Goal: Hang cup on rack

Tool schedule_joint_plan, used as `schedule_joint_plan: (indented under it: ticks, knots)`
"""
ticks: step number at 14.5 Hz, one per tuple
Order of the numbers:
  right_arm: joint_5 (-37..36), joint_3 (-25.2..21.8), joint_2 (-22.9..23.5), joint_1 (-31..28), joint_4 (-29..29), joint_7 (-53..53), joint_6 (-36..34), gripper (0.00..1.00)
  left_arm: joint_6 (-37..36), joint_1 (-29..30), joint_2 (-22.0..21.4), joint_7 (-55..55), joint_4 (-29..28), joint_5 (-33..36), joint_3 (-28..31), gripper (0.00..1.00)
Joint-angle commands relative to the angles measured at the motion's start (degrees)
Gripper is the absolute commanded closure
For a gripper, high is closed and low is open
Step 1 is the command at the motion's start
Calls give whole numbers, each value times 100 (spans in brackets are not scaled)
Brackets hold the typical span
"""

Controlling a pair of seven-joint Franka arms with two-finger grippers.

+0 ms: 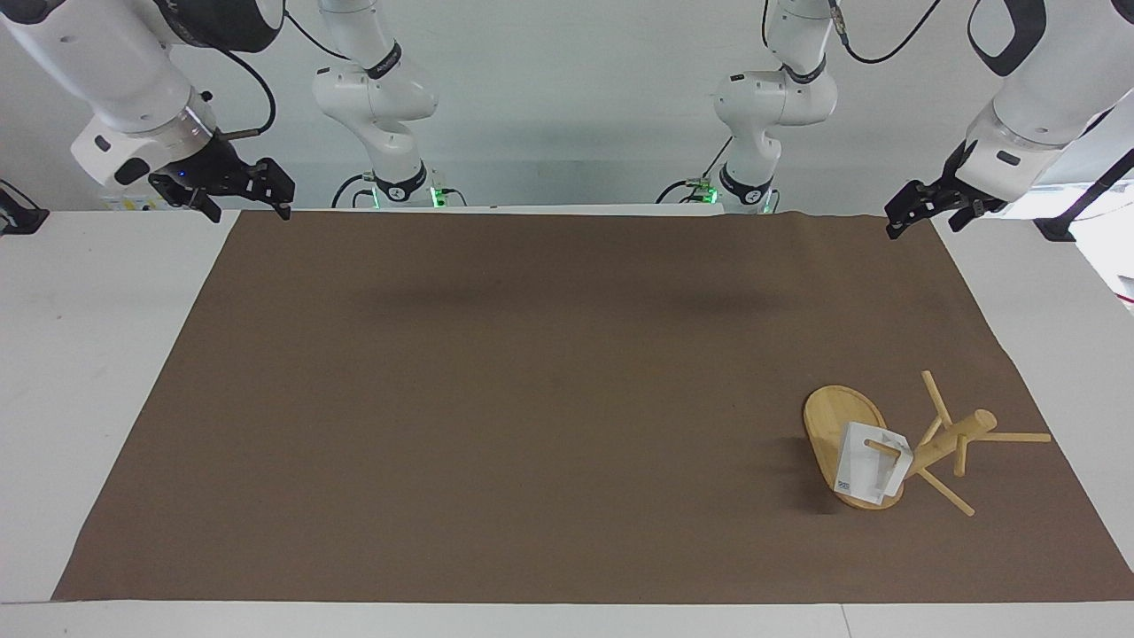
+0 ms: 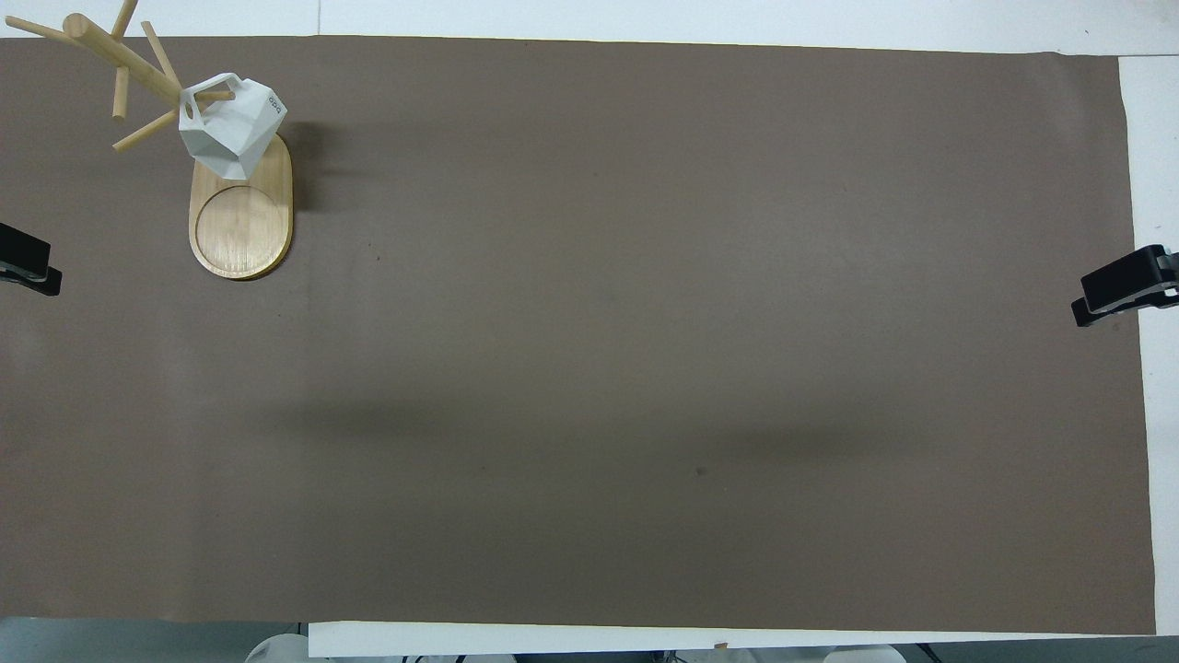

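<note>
Bamboo rack (image 1: 921,447) w/ oval base (image 2: 241,226) sits at the left arm's end of the worktop (image 1: 80,354), on the brown mat (image 1: 532,399), well away from the robots. In both views its post leans away from the base instead of standing straight up; can't tell if that's the camera angle or a real tilt. White cup (image 1: 873,474) hangs by its handle on a low peg, body over the base end nearest the post, maybe resting on it, can't tell. Task looks basically done.

Risks (judgement):
- cup hangs on one thin peg, handle hooked near the post; a knock to the worktop or rack could slide it off.
- if the rack is truly tilted, cup weight on that side may tip it further; cup would drop onto the mat.
- any arm move back over that corner could clip the pegs, which stick out several ways.

Grippers:
- left gripper (image 1: 917,213): up in the air over the mat corner by the left arm's base, well apart from rack and cup, jaws spread wide, holds nothing, touches nothing. Only its tip shows at the overhead view's edge.
- right gripper (image 1: 239,190): over the mat corner at the right arm's end, jaws wide, empty, arm waiting.
</note>
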Motion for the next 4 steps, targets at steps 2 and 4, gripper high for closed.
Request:
schedule_joint_plan:
  ticks: [2, 4]
  knots:
    - [-10, 20, -128, -8, -157, 68, 75, 0, -186, -62, 213, 485, 305, 15, 17, 1]
    - [-10, 29, -128, -8, -165, 68, 75, 0, -151, -62, 213, 503, 314, -3, 8, 0]
